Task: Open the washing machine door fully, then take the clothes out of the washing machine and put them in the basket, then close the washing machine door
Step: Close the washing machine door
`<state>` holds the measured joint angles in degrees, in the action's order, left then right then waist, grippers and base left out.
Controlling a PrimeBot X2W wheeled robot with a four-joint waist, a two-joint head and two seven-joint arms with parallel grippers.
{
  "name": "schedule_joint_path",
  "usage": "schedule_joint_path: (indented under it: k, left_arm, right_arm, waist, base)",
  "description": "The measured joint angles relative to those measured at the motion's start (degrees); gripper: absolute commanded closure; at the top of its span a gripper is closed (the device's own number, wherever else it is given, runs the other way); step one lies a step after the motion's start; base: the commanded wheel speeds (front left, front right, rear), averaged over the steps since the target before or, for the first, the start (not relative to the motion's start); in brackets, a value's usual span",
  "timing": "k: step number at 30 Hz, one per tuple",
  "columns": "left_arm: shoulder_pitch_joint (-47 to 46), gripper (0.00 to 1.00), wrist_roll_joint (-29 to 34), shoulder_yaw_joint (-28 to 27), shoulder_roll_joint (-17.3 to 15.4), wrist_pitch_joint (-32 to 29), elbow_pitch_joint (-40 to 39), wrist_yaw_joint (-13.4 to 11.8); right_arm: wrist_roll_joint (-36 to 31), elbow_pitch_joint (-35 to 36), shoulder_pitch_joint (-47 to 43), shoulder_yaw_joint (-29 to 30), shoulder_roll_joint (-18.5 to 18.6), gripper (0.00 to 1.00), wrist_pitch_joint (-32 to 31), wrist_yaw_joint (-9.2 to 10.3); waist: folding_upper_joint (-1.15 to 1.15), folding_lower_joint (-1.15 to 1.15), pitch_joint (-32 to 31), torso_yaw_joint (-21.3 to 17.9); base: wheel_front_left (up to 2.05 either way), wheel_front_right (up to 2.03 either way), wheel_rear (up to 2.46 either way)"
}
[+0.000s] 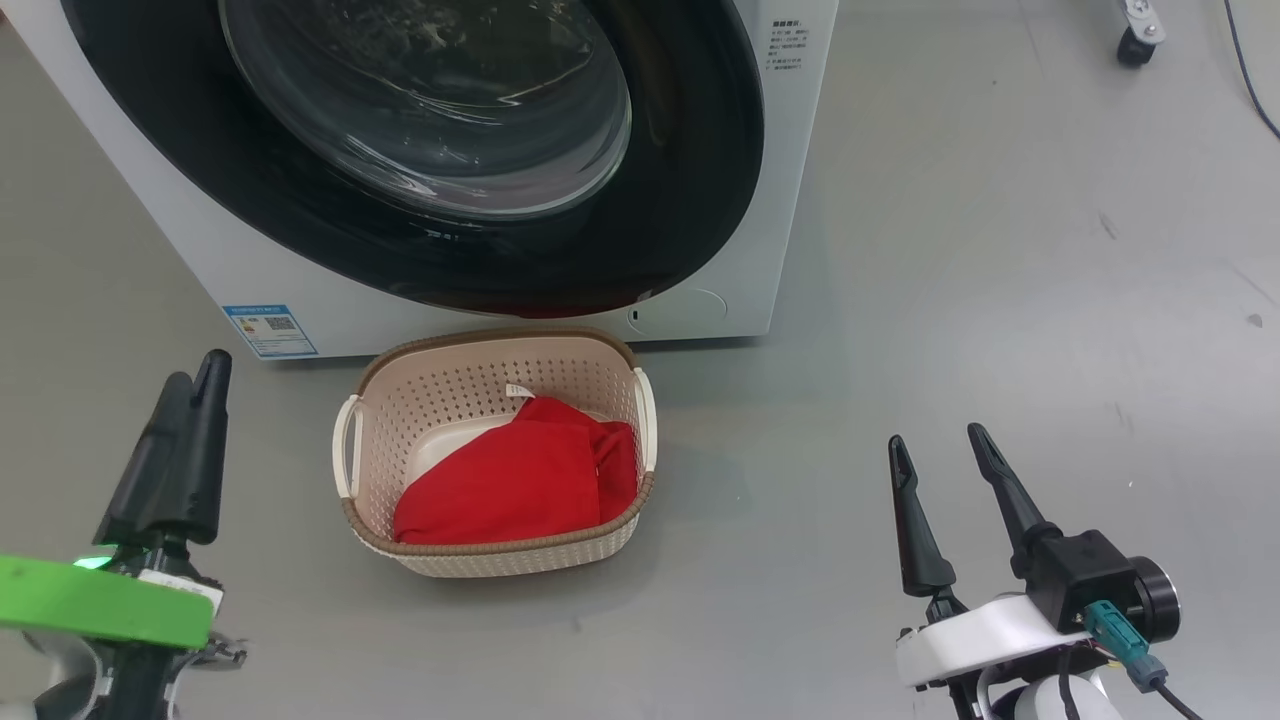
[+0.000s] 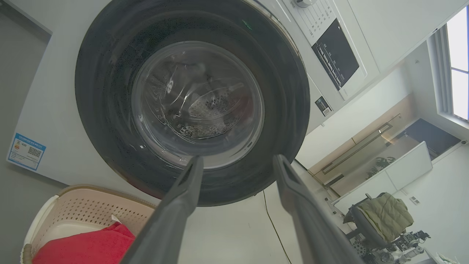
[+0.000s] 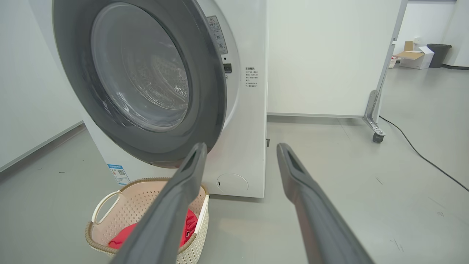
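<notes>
Head view: the basket [image 1: 500, 560] sits at lower centre on the floor [image 1: 1000, 300] before the washing machine [image 1: 200, 270], with red clothes [image 1: 520, 480] heaped inside. The left end effector [image 1: 198, 370] stands well to its left. The right end effector [image 1: 935, 436], open and empty, stands well to its right.

Left wrist view: the left end effector [image 2: 238, 157] is open, holding nothing, with the ajar door [image 2: 106, 110] above it.

Right wrist view: basket [image 3: 146, 180] and clothes [image 3: 121, 238] lie at lower left of the open right end effector [image 3: 242, 145].
</notes>
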<state>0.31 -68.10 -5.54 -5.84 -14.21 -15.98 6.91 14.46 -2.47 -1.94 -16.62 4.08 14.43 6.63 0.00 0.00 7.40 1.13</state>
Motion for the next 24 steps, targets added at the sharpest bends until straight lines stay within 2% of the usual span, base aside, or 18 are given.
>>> schedule_joint_path:
  k: [6, 11, 15, 24]
  left_arm:
    - [2.23, 0.0, 18.16, 3.56, -4.59, 6.46, -4.16, 0.02]
    - [7.16, 0.0, 30.59, 3.81, -5.98, 10.71, -3.2, -0.15]
    - [9.93, 0.0, 38.05, 5.44, -6.08, 12.56, -3.08, -2.64]
    - [14.61, 0.0, 48.14, 9.24, -5.15, 15.78, 0.86, -7.93]
  right_arm:
    - [-0.57, 0.24, -1.32, 0.03, 0.08, 0.0, 0.0, 0.0]
    - [-0.78, 0.44, -2.87, 0.07, 0.11, 0.0, 0.0, 0.01]
    - [-1.1, 1.27, -4.43, 0.3, 0.26, 0.0, 0.0, 0.01]
    - [-3.1, 1.6, -6.15, 0.54, 0.55, 0.0, 0.0, 0.08]
  waist:
    - [0.0, 0.0, -1.89, 0.37]
    - [0.0, 0.0, -3.47, 0.16]
    - [0.0, 0.0, -4.24, -0.2]
    - [0.0, 0.0, -4.68, -0.38]
  base:
    - [0.0, 0.0, 0.0]
    - [0.0, 0.0, 0.0]
    - [0.0, 0.0, 0.0]
    - [0.0, 0.0, 0.0]
